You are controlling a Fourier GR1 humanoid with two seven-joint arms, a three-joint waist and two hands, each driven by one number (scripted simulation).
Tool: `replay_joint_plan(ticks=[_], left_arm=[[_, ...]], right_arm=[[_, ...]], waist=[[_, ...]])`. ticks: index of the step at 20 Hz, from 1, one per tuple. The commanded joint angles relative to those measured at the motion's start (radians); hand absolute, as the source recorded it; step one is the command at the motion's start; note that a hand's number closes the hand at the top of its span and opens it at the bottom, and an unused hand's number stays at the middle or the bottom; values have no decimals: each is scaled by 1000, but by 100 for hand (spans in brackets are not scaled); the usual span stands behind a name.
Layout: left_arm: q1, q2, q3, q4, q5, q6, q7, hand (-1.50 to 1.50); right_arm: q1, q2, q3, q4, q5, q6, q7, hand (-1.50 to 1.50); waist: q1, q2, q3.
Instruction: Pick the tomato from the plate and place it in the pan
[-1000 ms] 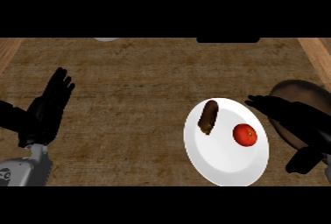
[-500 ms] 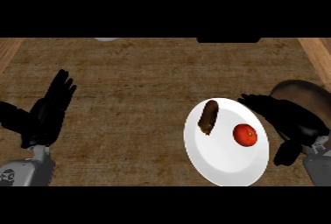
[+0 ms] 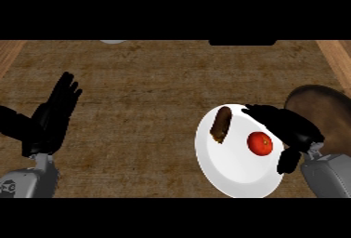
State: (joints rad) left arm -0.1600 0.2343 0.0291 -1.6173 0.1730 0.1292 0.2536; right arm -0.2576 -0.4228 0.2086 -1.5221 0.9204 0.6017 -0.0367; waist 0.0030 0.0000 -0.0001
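Brown, coarse-grained wood makes up the counter (image 3: pixel 151 93), with paler wooden strips along its left and right edges. On the counter's right side lies a round white plate (image 3: pixel 230 174), smooth and glossy. Just beyond the plate's right edge sits the dark brown round pan (image 3: pixel 322 104), partly covered by the right hand.

On the plate rest two things: a dark brown, oblong piece of food (image 3: pixel 222 124) near the upper left rim, and the small, round, shiny red tomato (image 3: pixel 260 143) towards the right side, apart from the brown piece.

At the right, the grey forearm comes in from the lower edge, and the black right hand (image 3: pixel 291 130) hangs over the plate's right rim, just beside the tomato. Its fingers are spread and relaxed, released and holding nothing, with the thumb pointing down beside the tomato; whether any finger touches the tomato cannot be told.

At the left edge, the left hand (image 3: pixel 51 118) rests with straight fingers pointing up, holding nothing, well apart from the plate.

At the counter's far edge a pale object and a dark one barely show.
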Motion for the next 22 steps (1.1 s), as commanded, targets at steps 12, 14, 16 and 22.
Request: replay_joint_plan(ticks=[12, 14, 16, 22], left_arm=[[-16, 0, 89, 51, 0, -82, -22, 0], [24, -86, 1, 47, -78, -21, -76, 0], [-25, -6, 78, 39, -15, -82, -8, 0], [-35, -51, 44, -11, -60, -31, 52, 0]], right_arm=[[-78, 99, -49, 247, 89, -83, -112, -150], [-25, 130, 8, 215, 114, -91, -105, -150], [-70, 132, 1, 241, 121, -132, -161, 150], [-79, 114, -37, 337, 131, -219, -294, 150]], waist=[[0, 1, 0], [-1, 0, 0], [0, 0, 0], [0, 0, 0]])
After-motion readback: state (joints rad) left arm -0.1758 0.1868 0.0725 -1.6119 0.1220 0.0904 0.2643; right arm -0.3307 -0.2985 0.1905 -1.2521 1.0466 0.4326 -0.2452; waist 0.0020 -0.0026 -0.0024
